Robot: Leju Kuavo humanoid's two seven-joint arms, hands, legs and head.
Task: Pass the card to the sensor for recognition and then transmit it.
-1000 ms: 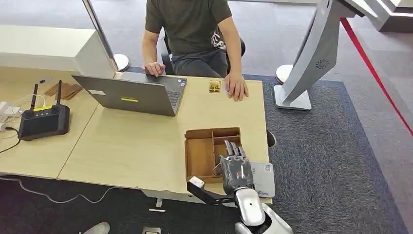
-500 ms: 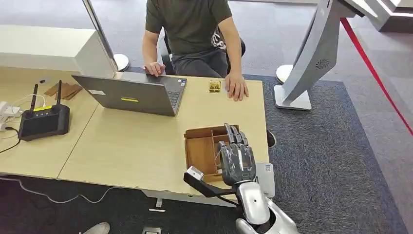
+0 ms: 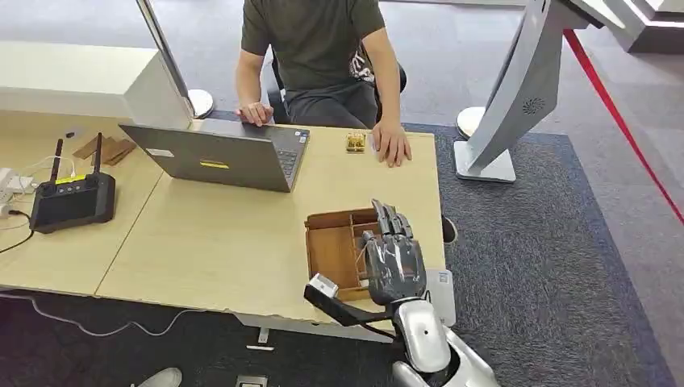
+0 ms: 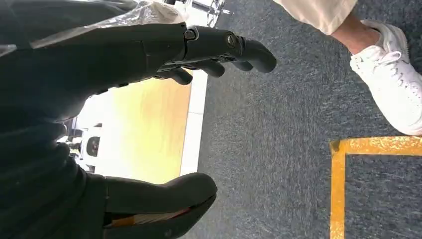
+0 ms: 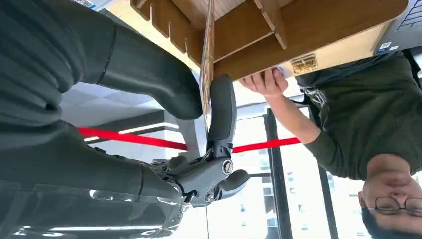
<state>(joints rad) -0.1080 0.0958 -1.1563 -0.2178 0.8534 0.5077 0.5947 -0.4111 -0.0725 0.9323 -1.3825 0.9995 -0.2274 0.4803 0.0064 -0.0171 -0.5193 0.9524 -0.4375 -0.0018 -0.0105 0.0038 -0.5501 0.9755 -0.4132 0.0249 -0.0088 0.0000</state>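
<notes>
Your right hand [image 3: 393, 260] hangs over the wooden tray [image 3: 332, 255] on the worktop [image 3: 234, 234], fingers [image 5: 222, 107] pinching the card [image 5: 206, 59] edge-on; its face is unreadable. The hand covers part of the sensor [image 3: 441, 292]. Your left hand [image 4: 89, 119] hangs with fingers spread, holding nothing.

The robot's right hand [image 3: 393, 256] has risen from the wooden compartment box [image 3: 332, 251] near the table's front right corner, where a second ago it was sunk lower against the box's right compartments. Its fingers [image 3: 387, 219] now reach up past the box's far wall. The right wrist view shows a thin card [image 5: 206, 59], edge-on, pinched between thumb and a finger, its far end at the box's dividers. More of the silver forearm [image 3: 423, 347] has entered at the bottom edge.
</notes>
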